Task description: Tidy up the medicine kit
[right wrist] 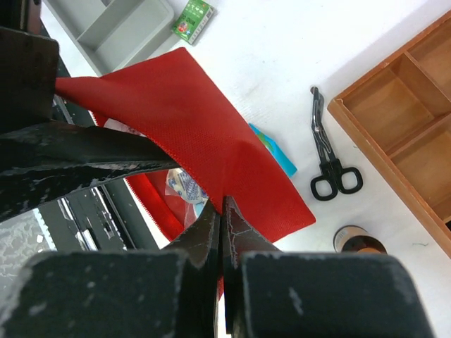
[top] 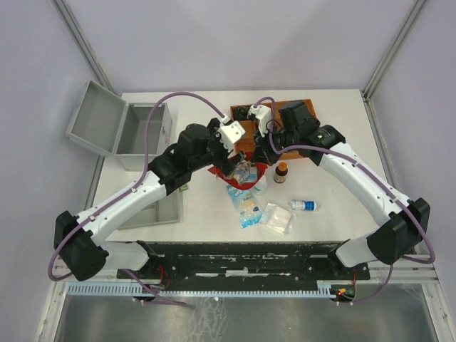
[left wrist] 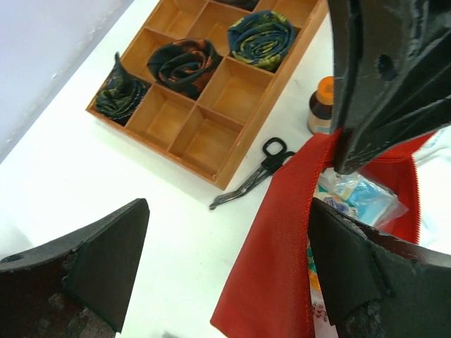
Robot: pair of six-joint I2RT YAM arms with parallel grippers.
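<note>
The medicine kit (top: 142, 133), a silver-grey metal case, stands open at the back left with its lid up. A small red pouch (top: 226, 171) hangs open between my two grippers at the table's middle, with plastic packets inside. My right gripper (right wrist: 223, 205) is shut on the pouch's upper edge (right wrist: 190, 120). My left gripper (left wrist: 225, 260) is open, and the pouch's red flap (left wrist: 282, 246) hangs between its fingers, against the right one (left wrist: 366, 274). The right gripper's black finger (left wrist: 394, 84) pinches the pouch in the left wrist view.
A brown wooden compartment tray (left wrist: 211, 84) holding rolled bandages lies behind the pouch. Black scissors (right wrist: 328, 158) and a brown bottle (top: 281, 172) lie beside it. Blue-printed packets (top: 246, 203), a clear packet (top: 276, 219) and a white bottle (top: 305, 205) lie in front. A grey insert tray (top: 153, 210) and a green box (right wrist: 192, 20) lie left.
</note>
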